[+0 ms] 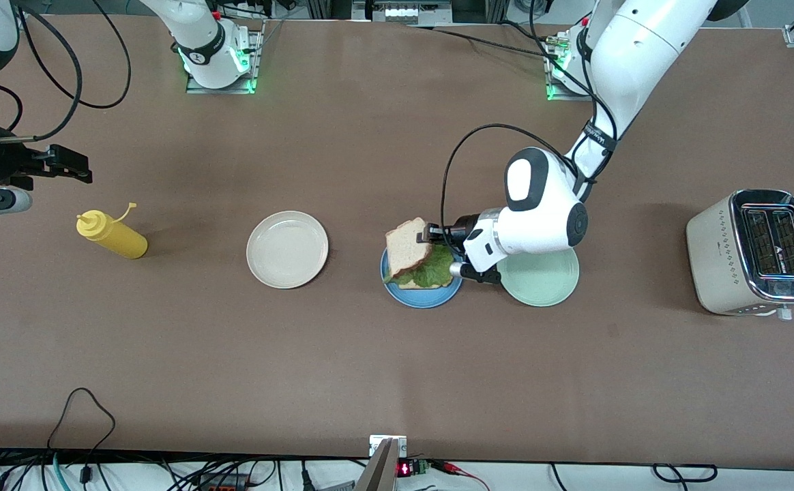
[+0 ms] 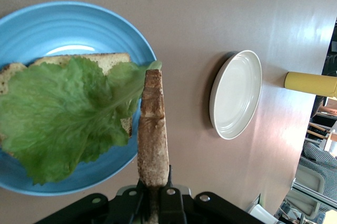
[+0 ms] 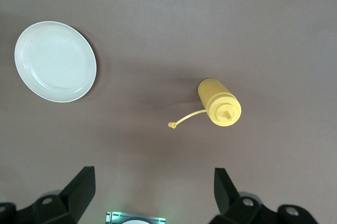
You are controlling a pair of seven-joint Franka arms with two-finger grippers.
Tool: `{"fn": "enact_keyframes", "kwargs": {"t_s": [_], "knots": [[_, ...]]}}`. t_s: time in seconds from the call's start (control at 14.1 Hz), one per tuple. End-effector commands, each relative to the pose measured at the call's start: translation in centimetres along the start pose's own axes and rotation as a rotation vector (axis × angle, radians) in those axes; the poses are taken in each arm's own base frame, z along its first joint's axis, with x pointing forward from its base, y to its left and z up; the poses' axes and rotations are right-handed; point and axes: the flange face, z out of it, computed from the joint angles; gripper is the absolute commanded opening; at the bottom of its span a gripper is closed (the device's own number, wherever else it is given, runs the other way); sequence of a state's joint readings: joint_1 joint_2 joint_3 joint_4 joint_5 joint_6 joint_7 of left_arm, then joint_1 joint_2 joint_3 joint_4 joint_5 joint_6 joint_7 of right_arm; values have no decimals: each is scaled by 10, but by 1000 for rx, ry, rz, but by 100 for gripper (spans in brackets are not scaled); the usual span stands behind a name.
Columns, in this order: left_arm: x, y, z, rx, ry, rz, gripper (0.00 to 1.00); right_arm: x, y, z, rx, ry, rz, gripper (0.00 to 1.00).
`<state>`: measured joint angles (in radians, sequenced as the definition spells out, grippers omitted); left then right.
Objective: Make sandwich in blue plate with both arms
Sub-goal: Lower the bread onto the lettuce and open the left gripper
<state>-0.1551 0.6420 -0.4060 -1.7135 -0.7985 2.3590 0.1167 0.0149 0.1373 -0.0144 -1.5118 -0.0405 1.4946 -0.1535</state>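
Note:
The blue plate (image 1: 421, 297) sits mid-table with a bread slice (image 2: 89, 61) and a ruffled green lettuce leaf (image 1: 432, 272) on it. My left gripper (image 1: 434, 234) is shut on a second bread slice (image 1: 406, 243), which it holds tilted on edge over the plate's rim. In the left wrist view the held slice (image 2: 153, 129) stands edge-on between the jaws of the left gripper (image 2: 155, 190), beside the lettuce (image 2: 58, 113) on the blue plate (image 2: 63, 19). My right gripper (image 1: 78, 168) is open and empty, up in the air at the right arm's end of the table, and waits (image 3: 152, 187).
A pale mint-green plate (image 1: 548, 290) lies beside the blue plate, partly under the left arm. A cream-white plate (image 1: 287, 249) and a yellow squeeze bottle (image 1: 112, 234) lie toward the right arm's end. A toaster (image 1: 752, 252) stands at the left arm's end.

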Motion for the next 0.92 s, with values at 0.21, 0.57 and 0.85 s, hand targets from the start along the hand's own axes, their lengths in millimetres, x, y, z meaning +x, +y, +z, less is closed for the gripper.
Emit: {"fn": "enact_keyframes", "kwargs": {"t_s": [0.21, 0.57, 0.85], "knots": [[16, -23, 5, -15, 14, 67, 5, -6, -6, -2, 17, 5, 18, 100], [22, -46, 8, -5, 11, 71, 21, -7, -8, -3, 18, 0, 42, 100], [28, -70, 7, -1, 12, 37, 46, -5, -6, -3, 17, 11, 47, 100]]}}
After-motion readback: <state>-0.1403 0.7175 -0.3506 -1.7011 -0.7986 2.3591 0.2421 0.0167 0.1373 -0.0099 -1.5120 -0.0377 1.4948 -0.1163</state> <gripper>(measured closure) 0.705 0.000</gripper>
